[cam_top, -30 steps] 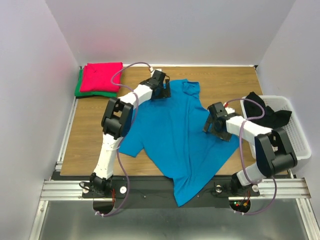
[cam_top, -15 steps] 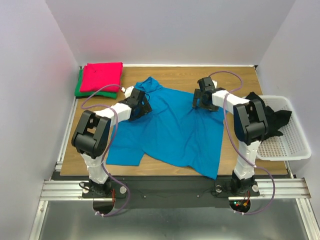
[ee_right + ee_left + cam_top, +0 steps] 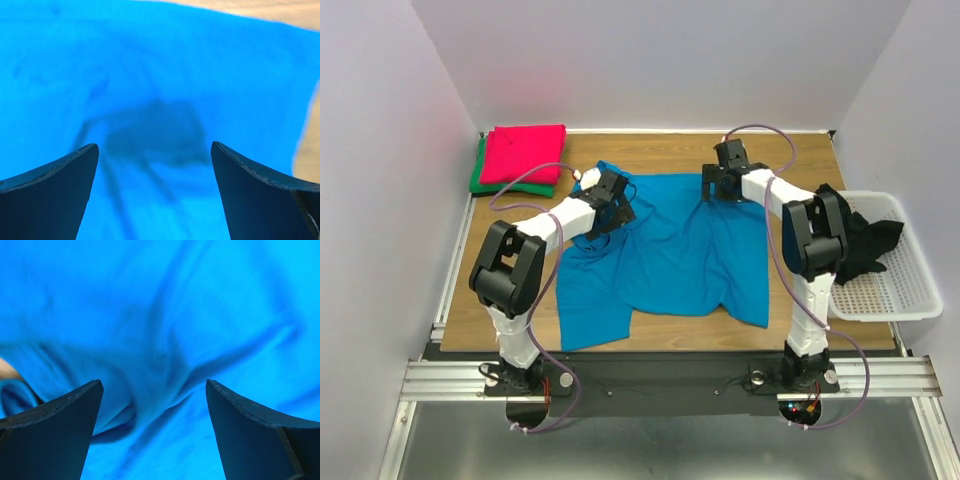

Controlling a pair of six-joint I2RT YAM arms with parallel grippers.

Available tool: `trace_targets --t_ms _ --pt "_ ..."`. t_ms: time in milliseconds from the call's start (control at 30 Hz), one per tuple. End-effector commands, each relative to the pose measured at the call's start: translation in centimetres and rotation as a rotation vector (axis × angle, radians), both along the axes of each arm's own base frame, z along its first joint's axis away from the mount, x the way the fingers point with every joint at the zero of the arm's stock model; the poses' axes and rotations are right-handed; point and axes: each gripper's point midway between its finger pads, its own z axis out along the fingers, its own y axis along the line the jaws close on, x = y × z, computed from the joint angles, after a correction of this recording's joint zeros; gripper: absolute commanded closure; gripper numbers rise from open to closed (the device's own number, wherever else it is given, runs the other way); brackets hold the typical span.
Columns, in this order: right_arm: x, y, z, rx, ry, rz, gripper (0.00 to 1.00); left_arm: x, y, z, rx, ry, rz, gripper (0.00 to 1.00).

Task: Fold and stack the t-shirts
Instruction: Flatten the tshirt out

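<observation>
From above, the blue shirt (image 3: pixel 670 250) lies spread but rumpled on the surface (image 3: pixel 500 260), its body running from the far side toward the arm bases. Its far edge stretches left to right between the two arms. The left arm (image 3: pixel 565 215) has its left jaws over the far left corner, and the right arm (image 3: pixel 770 195) has its right jaws over the far right corner. Each arm is nearest its own corner. The pinkish red shirt (image 3: pixel 525 152) sits folded on the green shirt (image 3: pixel 480 182) at far left.

In the left wrist view, the left jaws stand spread apart with nothing between them, and creased blue shirt (image 3: pixel 160 300) fills the space directly beneath.

In the right wrist view, the right jaws also gape, over smoother blue shirt (image 3: pixel 150 65), with bare surface (image 3: pixel 280 10) just beyond. A straight drop would likely pinch the cloth.
</observation>
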Motion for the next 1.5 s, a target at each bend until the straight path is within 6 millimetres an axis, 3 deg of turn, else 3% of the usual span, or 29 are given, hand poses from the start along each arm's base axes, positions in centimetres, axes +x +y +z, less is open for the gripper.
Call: trace_targets --t_ms 0,33,67,100,133,167,200,233,267,300,333,367,400,433,467,500,533,633,867,1033,1067,1167,1267,1333,1400,1467 --pt "-1.0 -0.1 8.3 0.061 -0.142 0.010 0.00 1.8 1.1 7.0 0.021 -0.125 0.029 0.04" --pt "-2.6 -0.3 7.3 0.071 -0.108 0.009 0.00 1.5 1.2 7.5 0.016 -0.133 0.031 0.04" --pt "-3.8 -0.3 9.6 0.113 -0.145 -0.016 0.00 1.1 1.3 8.8 -0.009 -0.156 0.035 0.04" --pt "-5.1 -0.2 9.5 0.139 -0.130 -0.024 0.00 0.6 1.5 8.1 0.001 -0.134 0.033 0.04" --pt "-7.6 -0.2 7.9 0.159 -0.078 -0.028 0.00 -0.1 1.6 9.0 -0.029 -0.149 0.043 0.04" --pt "-9.5 0.5 7.5 0.206 -0.052 -0.013 0.00 -1.7 2.1 7.4 -0.024 -0.109 0.039 0.04" --pt "-11.2 1.4 9.2 0.255 -0.085 -0.011 0.00 -3.0 2.0 8.0 -0.071 -0.116 0.045 0.04" --pt "-12.7 1.8 8.9 0.264 -0.075 -0.007 0.00 -4.3 2.1 7.4 -0.085 -0.101 0.045 0.04" --pt "-15.7 1.3 6.2 0.237 -0.009 -0.022 0.00 -6.7 2.9 4.8 -0.073 -0.045 0.044 0.04" --pt "-17.2 2.0 7.5 0.278 -0.044 -0.019 0.00 -8.3 2.5 5.6 -0.105 -0.068 0.030 0.04" --pt "-18.7 1.9 6.8 0.295 -0.025 -0.028 0.00 -10.8 3.5 3.1 -0.100 -0.015 0.060 0.04" --pt "-21.0 1.7 5.0 0.324 0.022 -0.057 0.00 -12.2 3.5 2.4 -0.115 -0.003 0.065 0.04" --pt "-22.0 1.5 5.2 0.350 0.008 -0.067 0.00 -13.6 3.2 2.6 -0.150 -0.016 0.049 0.04" --pt "-22.8 1.4 4.7 0.361 0.020 -0.073 0.00 -14.7 3.4 1.7 -0.164 0.003 0.058 0.04" --pt "-23.4 1.4 4.2 0.367 0.032 -0.071 0.00 -16.3 4.0 -0.5 -0.169 0.043 0.080 0.04" --pt "-24.3 1.1 3.1 0.361 0.059 -0.080 0.00 -17.2 3.7 -1.1 -0.199 0.057 0.059 0.04" --pt "-24.6 0.9 2.7 0.353 0.069 -0.084 0.00 -18.6 4.2 -2.8 -0.193 0.096 0.061 0.04" --pt "-25.4 0.7 1.4 0.343 0.104 -0.084 0.00 -19.9 3.2 -4.0 -0.229 0.133 0.043 0.04" --pt "-26.7 -0.4 -0.2 0.329 0.120 -0.159 0.00 -23.5 -0.1 -5.4 -0.233 0.257 -0.060 0.04" --pt "-26.5 -1.0 -0.3 0.303 0.110 -0.193 0.00 -28.0 -2.0 -5.8 -0.224 0.371 -0.087 0.04" --pt "-26.3 -1.4 -0.1 0.286 0.094 -0.203 0.00 -29.8 -1.2 -6.0 -0.167 0.405 -0.087 0.04" --pt "-25.9 -2.3 0.0 0.246 0.069 -0.232 0.00 -31.6 -0.2 -5.6 -0.114 0.440 -0.021 0.04" --pt "-25.5 -3.0 0.1 0.217 0.054 -0.257 0.00 -31.9 1.0 -5.2 -0.066 0.431 0.006 0.04" --pt "-24.9 -2.8 0.8 0.218 0.040 -0.250 0.00 -30.9 1.4 -4.4 -0.051 0.379 0.043 0.02" --pt "-24.2 -2.6 1.7 0.219 0.024 -0.232 0.00 -29.4 1.0 -2.3 -0.050 0.319 0.048 0.02" --pt "-22.9 -2.0 3.6 0.234 -0.014 -0.204 0.00 -26.4 0.1 0.7 -0.078 0.207 0.055 0.02"
